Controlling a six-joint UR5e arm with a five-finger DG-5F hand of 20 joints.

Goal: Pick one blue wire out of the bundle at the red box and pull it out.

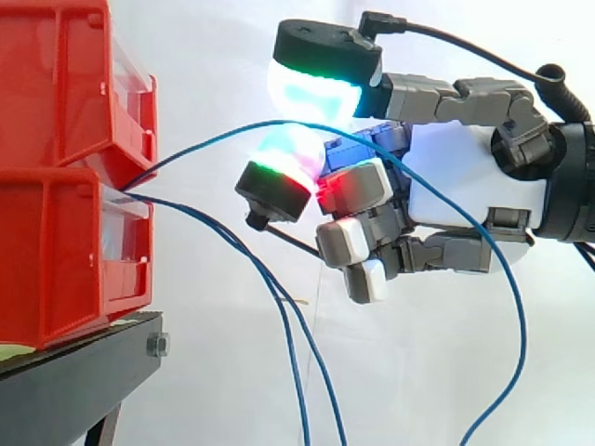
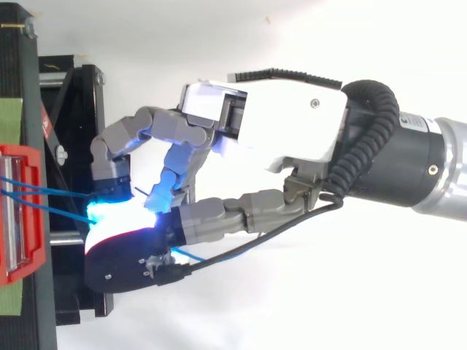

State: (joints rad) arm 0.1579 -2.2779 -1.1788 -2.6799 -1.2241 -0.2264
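Pinching 1 blue wire (image 1: 200, 141) between its glowing pads (image 1: 316, 93) near the front edge of the red box (image 1: 56, 251), the hand (image 1: 465, 177) appears at the grasp step, and the next move likely calls for a steady pull away, sparing the 2 hanging wires (image 1: 296, 372).

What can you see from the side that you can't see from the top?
From the side: two stacked red plastic bins, two loose blue wires drooping from the lower bin, and one thin blue wire pinched between the glowing fingers of the white-and-grey robot hand, then looping down past it. From the top: the silver arm tube and a green tape strip beside the bin. Both share the hand, blue wires and a red bin.
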